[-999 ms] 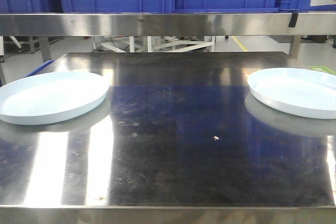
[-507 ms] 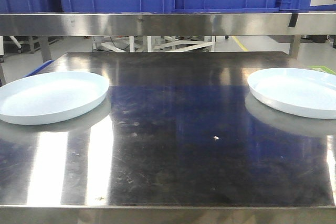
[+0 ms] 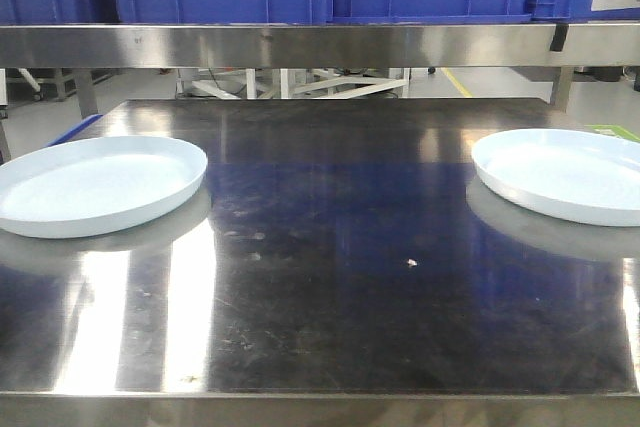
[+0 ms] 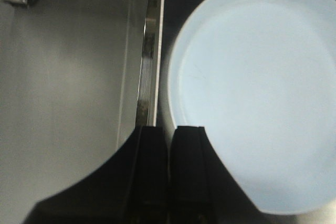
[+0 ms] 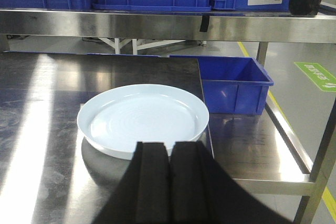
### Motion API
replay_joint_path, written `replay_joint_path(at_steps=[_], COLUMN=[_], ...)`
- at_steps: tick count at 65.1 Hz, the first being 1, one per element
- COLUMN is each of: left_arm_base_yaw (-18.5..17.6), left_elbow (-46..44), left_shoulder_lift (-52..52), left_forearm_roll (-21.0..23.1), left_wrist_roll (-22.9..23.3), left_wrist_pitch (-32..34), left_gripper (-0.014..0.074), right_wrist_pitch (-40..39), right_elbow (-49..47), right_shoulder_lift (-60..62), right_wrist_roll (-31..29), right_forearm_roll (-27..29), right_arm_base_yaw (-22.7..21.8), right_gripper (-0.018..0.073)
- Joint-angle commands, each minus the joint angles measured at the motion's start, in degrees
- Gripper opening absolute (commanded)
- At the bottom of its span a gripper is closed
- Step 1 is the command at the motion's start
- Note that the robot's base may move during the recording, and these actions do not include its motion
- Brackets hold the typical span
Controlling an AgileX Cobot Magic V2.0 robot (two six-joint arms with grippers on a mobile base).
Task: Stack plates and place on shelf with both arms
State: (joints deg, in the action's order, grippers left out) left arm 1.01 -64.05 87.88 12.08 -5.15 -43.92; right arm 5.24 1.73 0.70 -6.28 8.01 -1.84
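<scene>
Steel table [image 3: 330, 287] bearing left plate [image 3: 95, 185] and right plate [image 3: 560, 175], well apart; left gripper [image 4: 171, 130] and right gripper [image 5: 169, 145] pressed together, empty.

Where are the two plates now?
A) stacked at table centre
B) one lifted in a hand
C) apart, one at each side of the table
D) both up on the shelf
C: in the front view the left plate and the right plate lie flat at opposite sides of the steel table, with bare tabletop between them.
</scene>
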Motion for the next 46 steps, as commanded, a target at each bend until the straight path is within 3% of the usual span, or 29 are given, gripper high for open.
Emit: replay_joint_path(at_steps=[1, 13, 46], left_arm_base_yaw=[0.36, 0.36, -0.63], left_elbow=[-5.7, -13.31, -16.78], left_shoulder_lift=[2.0, 9.45, 19.61], left_forearm_roll=[1.44, 1.44, 1.05], left_wrist_roll=[0.52, 0.52, 0.52], left_wrist_pitch=[-1.08, -4.29, -5.73], left_gripper=[0.0191, 0.0385, 0.0382], right_wrist_pitch=[-5.24, -5.24, -5.24], right_elbow=[-0.04, -0.04, -0.04], right_shoulder_lift=[0.99, 0.99, 0.99], right_wrist_roll=[-0.04, -0.04, -0.04], right_forearm_roll=[-0.55, -0.55, -0.55], right_arm_base_yaw=[-0.06, -0.06, -0.06], right_gripper=[0.0057, 0.0057, 0.0057])
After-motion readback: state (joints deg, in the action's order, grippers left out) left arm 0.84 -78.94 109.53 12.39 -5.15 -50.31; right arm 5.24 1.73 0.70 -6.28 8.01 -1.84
